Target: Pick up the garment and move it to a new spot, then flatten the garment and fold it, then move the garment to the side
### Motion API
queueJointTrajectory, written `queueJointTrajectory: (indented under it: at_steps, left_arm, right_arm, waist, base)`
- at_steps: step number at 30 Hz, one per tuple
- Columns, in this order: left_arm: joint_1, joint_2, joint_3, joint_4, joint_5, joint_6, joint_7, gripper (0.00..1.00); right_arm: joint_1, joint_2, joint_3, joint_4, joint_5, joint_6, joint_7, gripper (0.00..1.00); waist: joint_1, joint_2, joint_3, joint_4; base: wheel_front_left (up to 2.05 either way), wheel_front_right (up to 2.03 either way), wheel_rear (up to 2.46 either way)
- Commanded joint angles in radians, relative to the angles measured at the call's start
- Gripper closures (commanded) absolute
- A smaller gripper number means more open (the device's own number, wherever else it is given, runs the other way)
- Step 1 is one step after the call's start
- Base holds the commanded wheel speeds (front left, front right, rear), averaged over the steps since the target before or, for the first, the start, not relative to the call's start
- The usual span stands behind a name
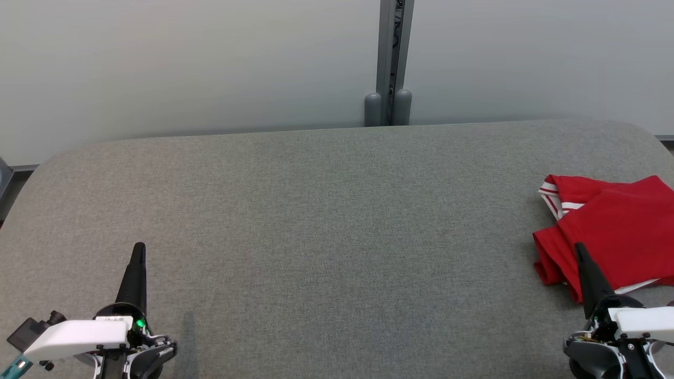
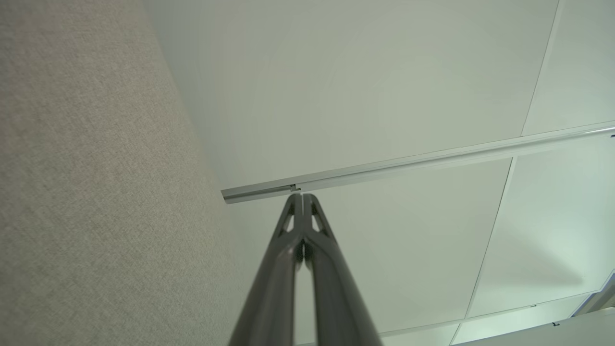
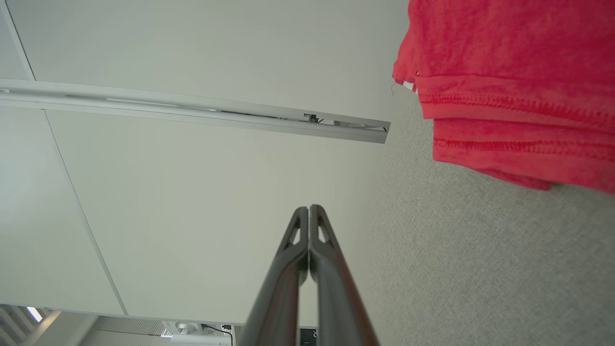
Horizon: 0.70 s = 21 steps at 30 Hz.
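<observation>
A folded red garment [image 1: 616, 231] with white stripes on one sleeve lies at the right edge of the grey cloth-covered table [image 1: 316, 221]. In the right wrist view its stitched red hems [image 3: 519, 105] hang in the upper right corner. My right gripper [image 1: 579, 248] is shut and empty, its tip in front of the garment's near left part; whether it touches the cloth I cannot tell. The fingers [image 3: 308, 211] are pressed together. At the lower left my left gripper [image 1: 139, 247] is shut too, holding nothing, with its tip [image 2: 302, 196] closed over bare table.
A pale wall runs behind the table, with a grey vertical post [image 1: 390, 63] at the back centre. The table's far corners are rounded. A metal rail [image 2: 408, 163] crosses the wall panels in both wrist views.
</observation>
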Motion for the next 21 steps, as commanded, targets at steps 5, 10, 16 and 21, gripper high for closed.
queueJointTrajectory:
  at_steps: [5,10,16,21]
  left_arm:
    - [-0.023,0.002,0.008,0.001,-0.044,0.000,0.011,1.00]
    - [-0.028,0.001,0.011,0.003,-0.077,0.000,0.021,1.00]
    - [-0.029,0.001,0.013,0.005,-0.098,0.000,0.028,1.00]
    - [-0.028,0.001,0.013,0.005,-0.098,0.000,0.028,1.00]
  right_arm:
    - [-0.016,-0.008,-0.009,0.001,0.047,0.000,0.017,1.00]
    - [-0.018,-0.008,-0.012,0.003,0.082,0.000,0.026,1.00]
    - [-0.019,-0.008,-0.014,0.004,0.103,0.000,0.033,1.00]
    - [-0.019,-0.007,-0.015,0.004,0.103,0.000,0.034,1.00]
  waist:
    - [0.0000,0.0000,0.001,0.000]
    - [0.0000,0.0000,0.002,0.000]
    - [0.0000,0.0000,0.003,0.000]
    - [0.0000,0.0000,0.003,0.000]
  base:
    - [0.00,0.00,0.00]
    - [0.00,0.00,0.00]
    - [0.00,0.00,0.00]
    - [0.00,0.00,0.00]
